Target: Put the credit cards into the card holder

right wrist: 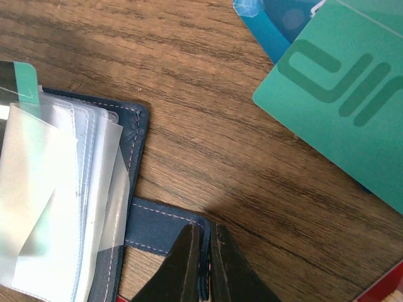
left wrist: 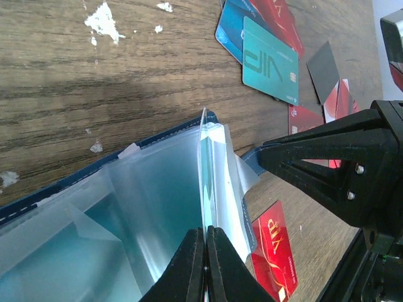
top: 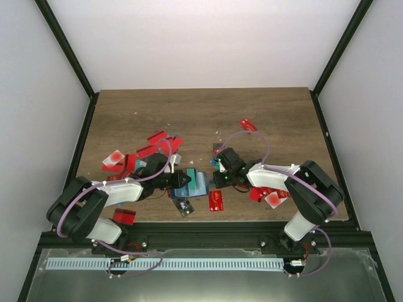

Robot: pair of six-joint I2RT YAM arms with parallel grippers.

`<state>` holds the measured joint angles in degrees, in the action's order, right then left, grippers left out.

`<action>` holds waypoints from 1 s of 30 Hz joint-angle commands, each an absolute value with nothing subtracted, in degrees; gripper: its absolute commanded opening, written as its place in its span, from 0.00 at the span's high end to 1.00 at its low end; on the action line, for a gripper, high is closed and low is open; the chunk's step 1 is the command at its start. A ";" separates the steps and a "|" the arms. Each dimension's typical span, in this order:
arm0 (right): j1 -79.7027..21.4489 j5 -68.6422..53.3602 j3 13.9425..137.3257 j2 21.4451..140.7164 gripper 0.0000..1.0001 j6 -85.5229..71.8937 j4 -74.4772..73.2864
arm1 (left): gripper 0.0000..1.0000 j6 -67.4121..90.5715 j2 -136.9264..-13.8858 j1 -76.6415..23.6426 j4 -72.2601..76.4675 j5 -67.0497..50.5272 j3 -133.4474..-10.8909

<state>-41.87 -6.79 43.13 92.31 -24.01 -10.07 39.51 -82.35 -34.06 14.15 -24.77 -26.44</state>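
DESK: What lies at the left of the wooden counter (top: 126, 113)?

PHOTOGRAPHER: A loose heap of thin red plastic credit cards (top: 146, 151). There is a whitish-clear card (top: 114, 160) at its left edge. A single red card (top: 124, 216) lies by the near edge, close to the left arm.

DESK: And the left end effector?

PHOTOGRAPHER: The left end effector (left wrist: 206, 231) is closed. Its two black fingers pinch one clear plastic sleeve (left wrist: 204, 170) of the dark navy-blue folding card holder (top: 194, 182). The card holder lies open on the counter, about mid-width and toward the near edge. The pinched sleeve stands up on edge, and the other sleeves fan out beside it. A teal tint shows through them.

DESK: What about the right side?

PHOTOGRAPHER: The right end effector (right wrist: 204, 231) is closed too, gripping the holder's navy stitched tab (right wrist: 164, 220). The two end effectors face each other across the card holder.

DESK: And the cards around it?

PHOTOGRAPHER: A small black card (top: 183, 207) and a red card with light markings (top: 216, 201) lie just near of the card holder. Beside it on the far right, a teal card marked VIP (right wrist: 340, 94) rests partly on a blue card (right wrist: 277, 25). Further right, more red cards (top: 259, 194) sit under the right arm. One lone red card (top: 248, 125) lies toward the far edge.
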 commanded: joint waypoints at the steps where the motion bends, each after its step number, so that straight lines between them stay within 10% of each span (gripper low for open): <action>1: -42.28 -6.78 43.24 94.63 0.99 -24.88 -11.93 | 0.96 41.47 -82.77 -34.37 14.47 -25.08 -25.49; 30: -42.28 -1.97 44.76 97.68 0.99 -29.19 -14.30 | 0.95 42.76 -86.48 -38.85 13.78 -24.72 -25.23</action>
